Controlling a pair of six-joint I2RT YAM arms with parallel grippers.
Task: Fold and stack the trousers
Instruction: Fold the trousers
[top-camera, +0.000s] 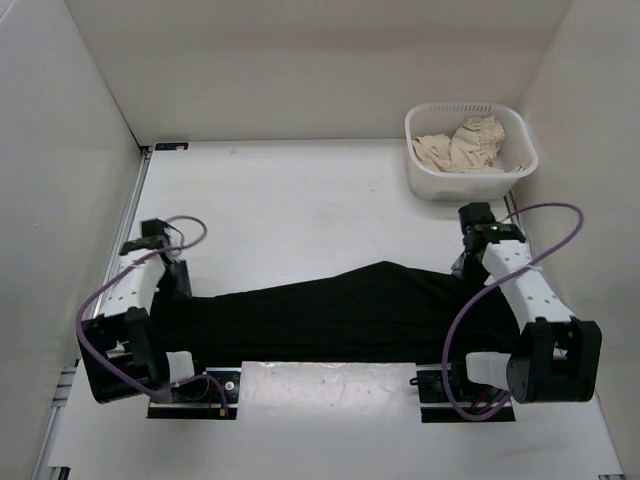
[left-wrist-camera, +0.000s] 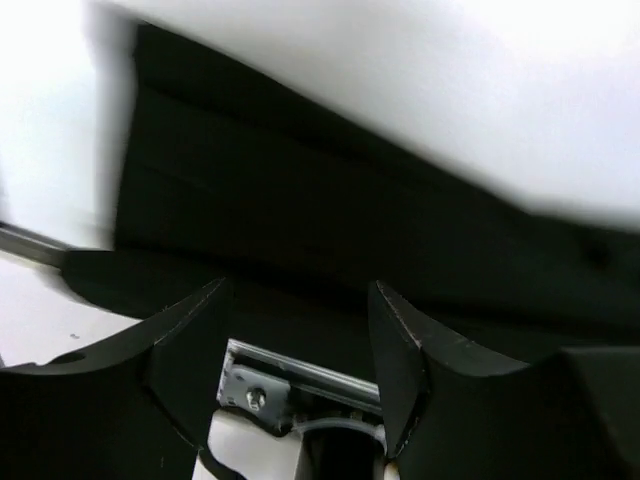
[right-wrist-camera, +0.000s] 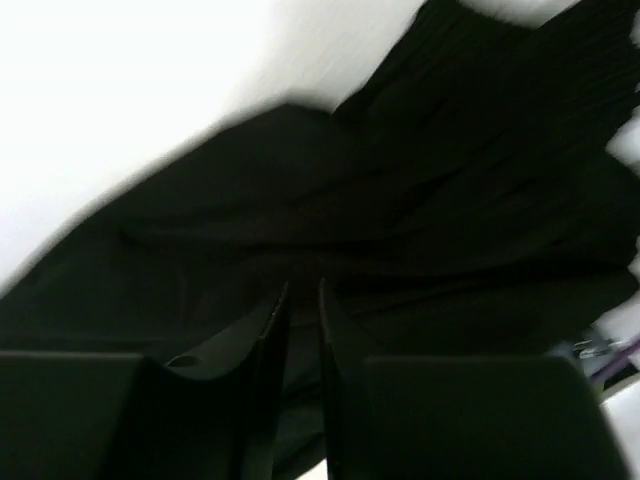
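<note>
The trousers (top-camera: 340, 310) lie lengthwise from 9 to 3 o'clock. The left gripper (left-wrist-camera: 300, 290) is apart; the right gripper (right-wrist-camera: 302, 290) is nearly together, and I cannot tell if it holds anything.

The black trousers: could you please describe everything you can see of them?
The black trousers are soft, matte cloth, laid out flat across the near part of the white table. They are creased and wider at the right end, narrower towards the left. The left gripper hangs open by their left end; contact by the right gripper is unclear.
</note>
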